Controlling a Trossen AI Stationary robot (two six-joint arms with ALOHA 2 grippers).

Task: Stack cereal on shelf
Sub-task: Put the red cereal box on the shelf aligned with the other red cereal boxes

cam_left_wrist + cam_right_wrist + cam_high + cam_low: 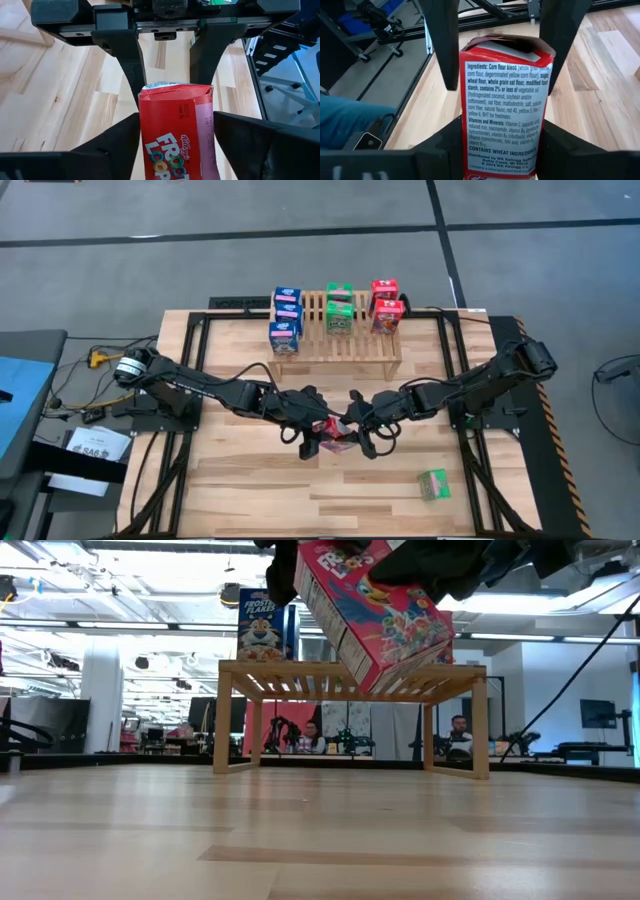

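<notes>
A red cereal box (337, 436) hangs tilted above the middle of the table, between my two grippers. My right gripper (502, 131) comes from the table's right and is shut on the box's right end. My left gripper (176, 117) comes from the table's left; its fingers stand close on either side of the box's left end, slightly apart. The wooden slatted shelf (340, 345) stands at the far edge and carries blue boxes (286, 320), green boxes (339, 308) and red boxes (386, 305). A green box (433, 484) lies on the table at the near right. My right gripper pinches the box's right end (470, 131) between its two fingers, one on each side of the ingredients panel. The fingers come from the table's right, slanting a little downward, and lie along the box. The box is lifted clear of the table and tilted (375, 615). My left gripper has a finger (125, 132) right beside the box's left end; whether it touches the cardboard I cannot tell.
The shelf's legs (232, 720) stand on the far part of the table, with open space under the slats. Bare planks (260, 490) lie in front of the arms. People sit in the room beyond the table (458, 730).
</notes>
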